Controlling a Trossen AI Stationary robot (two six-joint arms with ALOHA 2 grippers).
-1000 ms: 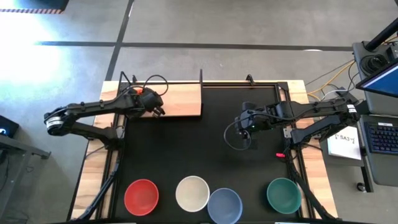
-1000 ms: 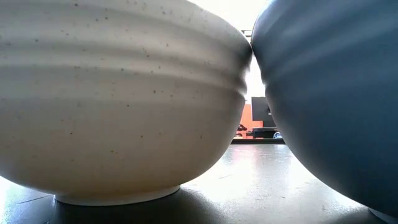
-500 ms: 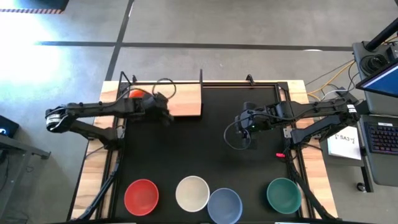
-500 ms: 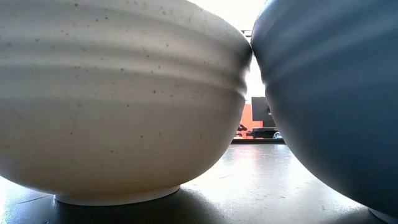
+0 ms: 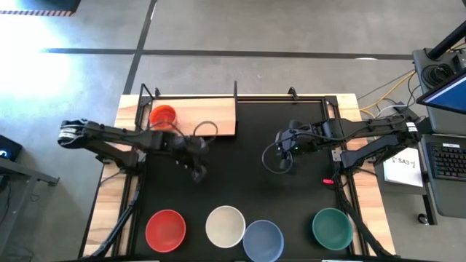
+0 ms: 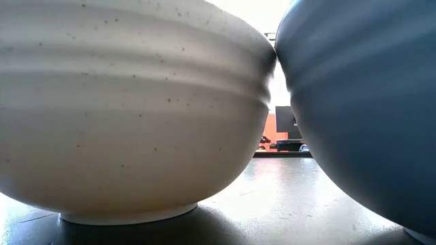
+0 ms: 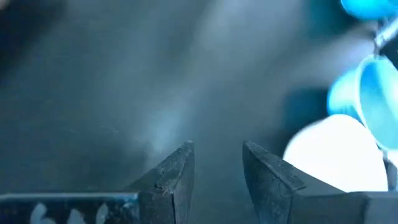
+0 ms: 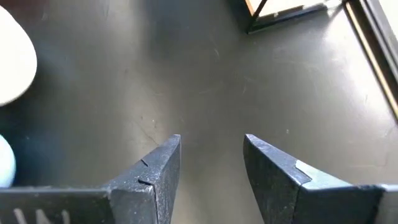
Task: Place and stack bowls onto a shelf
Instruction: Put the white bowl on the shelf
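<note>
Overhead, the shelf (image 5: 195,117) is lying at the far left of the tabletop (image 5: 240,182), and an orange-red bowl (image 5: 163,115) is sitting on its left end. The left gripper (image 5: 198,172) is hanging over the dark tabletop just near of the shelf, with nothing between its fingers. The right gripper (image 5: 285,161) is hovering over the middle of the tabletop on the right, also holding nothing. Four larger bowls are standing in a row along the near edge: a red bowl (image 5: 165,230) at the left, a white bowl (image 5: 225,225) next, a pale blue bowl (image 5: 263,239) touching or nearly touching it, and a teal bowl (image 5: 333,227) well apart at the right.

At table height, the white bowl (image 6: 129,109) is filling the left of the picture and the pale blue bowl (image 6: 361,102) the right, their rims meeting near the top.

At the left wrist, the left gripper (image 7: 217,168) is showing its two fingers (image 7: 174,171) spread with a clear gap over bare tabletop; the blurred pale and blue shapes at the side are probably the bowls.

At the right wrist, the right gripper (image 8: 211,158) is keeping its fingers (image 8: 158,165) parted over bare tabletop, empty.
</note>
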